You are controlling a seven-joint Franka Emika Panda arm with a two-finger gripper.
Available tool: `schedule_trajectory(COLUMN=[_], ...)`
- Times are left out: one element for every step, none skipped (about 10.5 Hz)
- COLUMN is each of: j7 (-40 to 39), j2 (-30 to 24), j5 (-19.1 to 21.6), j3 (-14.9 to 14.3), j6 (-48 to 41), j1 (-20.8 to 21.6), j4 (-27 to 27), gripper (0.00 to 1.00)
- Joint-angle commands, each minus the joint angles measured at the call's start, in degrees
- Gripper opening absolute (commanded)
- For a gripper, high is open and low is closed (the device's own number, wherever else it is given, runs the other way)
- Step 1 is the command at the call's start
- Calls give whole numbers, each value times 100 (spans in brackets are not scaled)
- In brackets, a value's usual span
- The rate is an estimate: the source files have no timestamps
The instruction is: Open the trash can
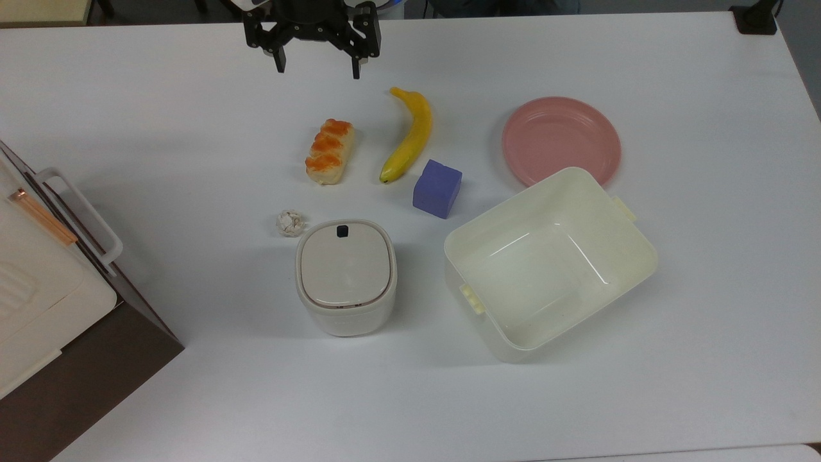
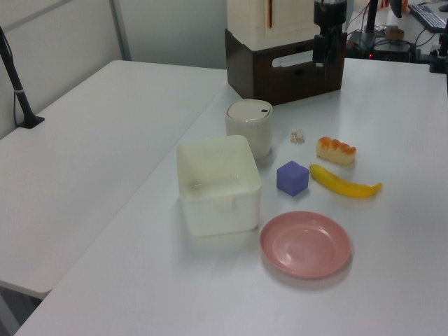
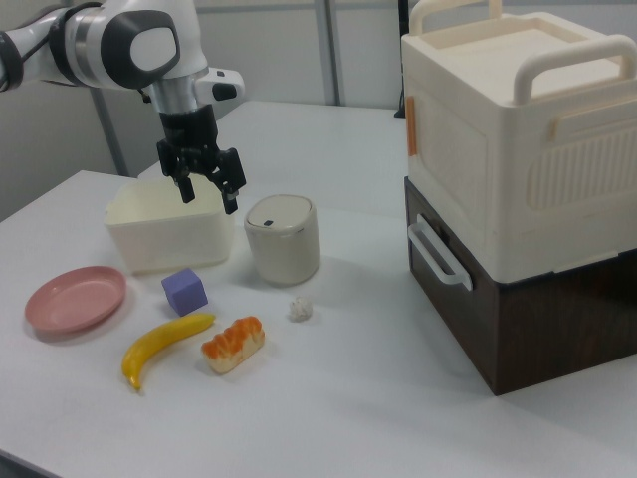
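Beige lid shut on trash can (image 1: 346, 277), bench centre, left of cream tub (image 1: 550, 263) in top view. Gripper (image 1: 316, 64) at far edge, fingers spread, empty. Judgement: descend over black button (image 1: 342, 230), press straight down, avoid paper ball (image 1: 290, 222).

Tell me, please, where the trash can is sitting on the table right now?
In the top view the trash can stands low of centre, left of the cream tub, with the crumpled paper ball at its upper-left corner.
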Motion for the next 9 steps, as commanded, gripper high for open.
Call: schedule_trajectory(j7=[-41, -40, -40, -40, -40, -49, -101, -111, -111], j2=[92, 180, 199, 199, 199, 208, 208, 216, 216], j5=[-14, -13, 5, 5, 5, -4, -4, -21, -22], j3=[-91, -90, -90, -90, -90, -90, -82, -82, -82], j6=[-436, -447, -430, -421, -421, -421, -421, -421, -403], j1=[142, 133, 116, 116, 124, 142, 142, 151, 160], j4=[247, 380, 390, 390, 390, 390, 382, 382, 382], gripper=[100, 100, 100, 100, 100, 100, 100, 100, 100])
